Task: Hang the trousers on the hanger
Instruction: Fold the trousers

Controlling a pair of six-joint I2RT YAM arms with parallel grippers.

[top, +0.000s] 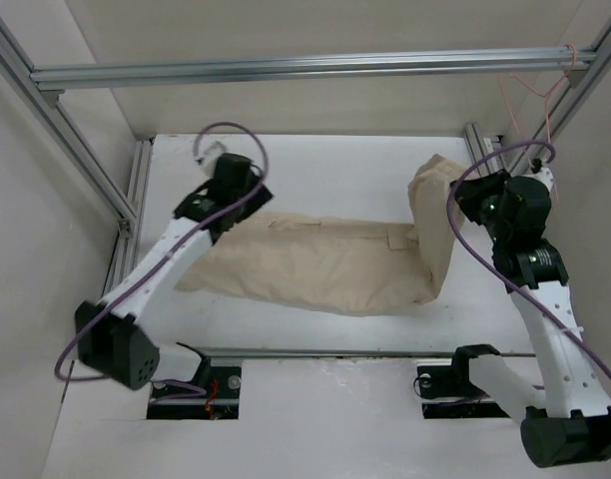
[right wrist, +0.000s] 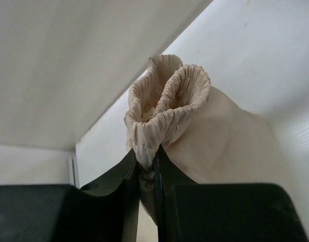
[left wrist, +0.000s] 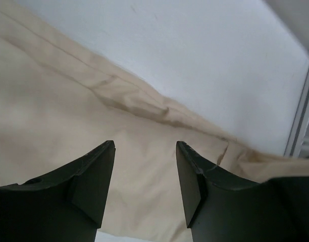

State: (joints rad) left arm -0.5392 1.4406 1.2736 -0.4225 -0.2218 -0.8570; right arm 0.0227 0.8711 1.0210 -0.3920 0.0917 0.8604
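Right claw (right wrist: 146, 162) pinches the gathered end of the trousers (top: 325, 264), held up off the table (top: 315, 160). Left claw (left wrist: 145, 151) gapes above the opposite end. Long axis left-right. Hanger (top: 546, 100) upper right, nearer right arm.

Open passage over the table (top: 325, 160) beyond the trousers (top: 325, 264) — barred right by their lifted bunch, overhead by the crossbar (top: 305, 68), left by the frame post (top: 74, 135).

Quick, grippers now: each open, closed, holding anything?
Left gripper: open, empty, over the trousers.
Right gripper: shut on the trousers' gathered elastic edge.
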